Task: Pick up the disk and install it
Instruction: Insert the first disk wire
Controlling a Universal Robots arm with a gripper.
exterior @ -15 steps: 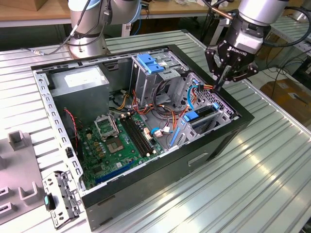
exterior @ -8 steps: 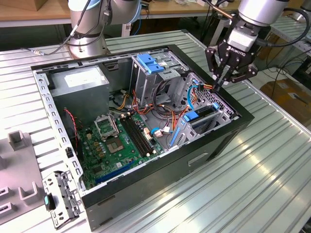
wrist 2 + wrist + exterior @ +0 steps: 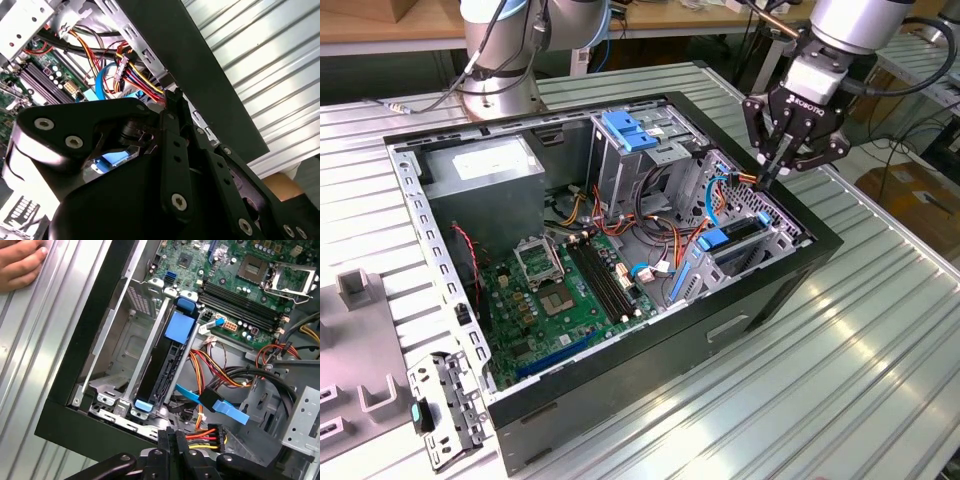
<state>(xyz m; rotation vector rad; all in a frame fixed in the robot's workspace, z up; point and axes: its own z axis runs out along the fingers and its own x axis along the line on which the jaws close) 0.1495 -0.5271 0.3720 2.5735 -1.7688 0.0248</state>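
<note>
The disk [image 3: 732, 237] stands on edge in a metal bay at the corner of the open computer case [image 3: 650, 345] on the exterior view's right. In the first wrist view the disk [image 3: 162, 365] is a dark slab with blue rail tabs at both ends. My gripper [image 3: 773, 172] hangs just above the case wall beside that bay, apart from the disk, its fingers closed on a black connector. In the first wrist view the gripper [image 3: 172, 437] holds the black connector [image 3: 214, 432] with red and yellow wires. The second wrist view has the gripper [image 3: 172, 97] tips by the same wires.
Inside the case are a green motherboard [image 3: 570, 290], a grey power-supply box [image 3: 485, 165], a drive cage with a blue handle [image 3: 630, 130] and loose cables [image 3: 655, 225]. A metal bracket [image 3: 445, 410] lies on the slatted table. A person's hand [image 3: 20, 262] rests on the table beside the case.
</note>
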